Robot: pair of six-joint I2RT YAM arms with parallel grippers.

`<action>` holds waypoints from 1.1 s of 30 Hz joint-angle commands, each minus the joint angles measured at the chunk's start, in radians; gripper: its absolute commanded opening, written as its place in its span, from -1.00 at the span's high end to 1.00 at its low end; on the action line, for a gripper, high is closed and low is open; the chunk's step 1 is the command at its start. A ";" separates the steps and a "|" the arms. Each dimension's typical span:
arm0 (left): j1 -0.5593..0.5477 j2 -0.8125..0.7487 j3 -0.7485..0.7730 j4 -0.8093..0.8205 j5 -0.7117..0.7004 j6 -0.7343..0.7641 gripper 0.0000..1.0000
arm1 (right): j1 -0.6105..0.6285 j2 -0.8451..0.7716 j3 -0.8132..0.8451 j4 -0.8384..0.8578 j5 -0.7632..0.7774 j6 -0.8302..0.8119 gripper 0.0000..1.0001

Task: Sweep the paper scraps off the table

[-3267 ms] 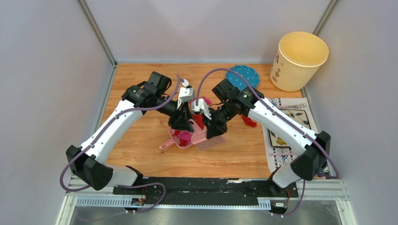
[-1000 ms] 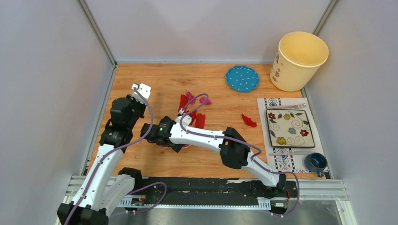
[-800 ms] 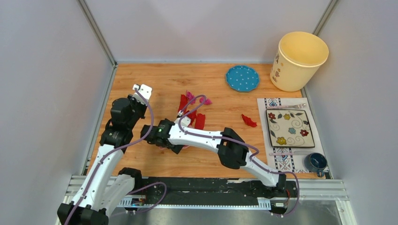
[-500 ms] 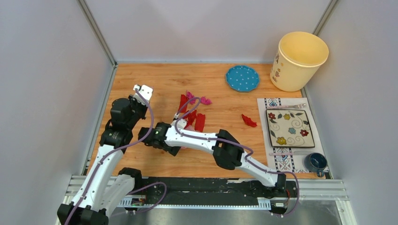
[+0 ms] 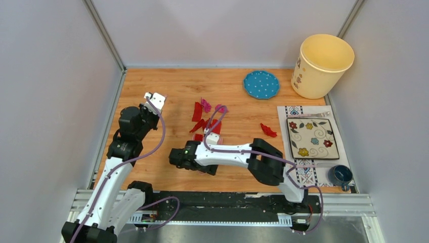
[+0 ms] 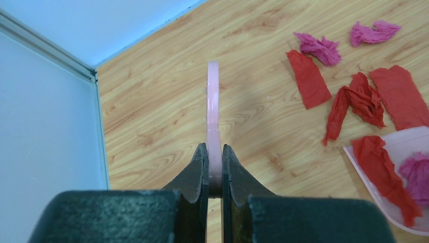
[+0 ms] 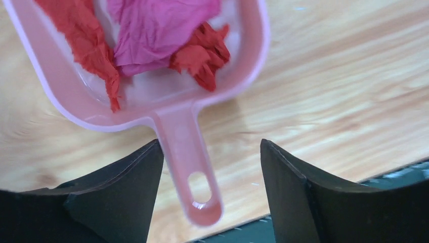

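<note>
We find the wood table (image 5: pixel 152 83), between grey walls (image 5: pixel 50 101), littered mid-surface with paper scraps (image 6: pixel 308 78); more lie in the pink dustpan (image 7: pixel 162 92). The left gripper (image 6: pixel 213 150) clamps a pink brush handle (image 6: pixel 213 101); the right gripper (image 7: pixel 211 148) straddles the dustpan's handle, jaws apart.

Wrinkly matt paper scraps (image 6: pixel 361 98), glossy pink plastic dustpan (image 7: pixel 179 136) and brush (image 6: pixel 213 109), smooth wood-grain table (image 5: pixel 152 86), perhaps laminate.

Top view: high behind arms (image 5: pixel 121 167), down over whole table (image 5: pixel 152 86). Wrist views: close, past fingers (image 6: pixel 195 172), sharing dustpan (image 7: pixel 179 142).
</note>
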 commanded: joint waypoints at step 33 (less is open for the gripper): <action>0.005 0.066 0.147 -0.239 0.035 0.068 1.00 | 0.026 -0.438 -0.459 0.411 -0.122 -0.936 -0.76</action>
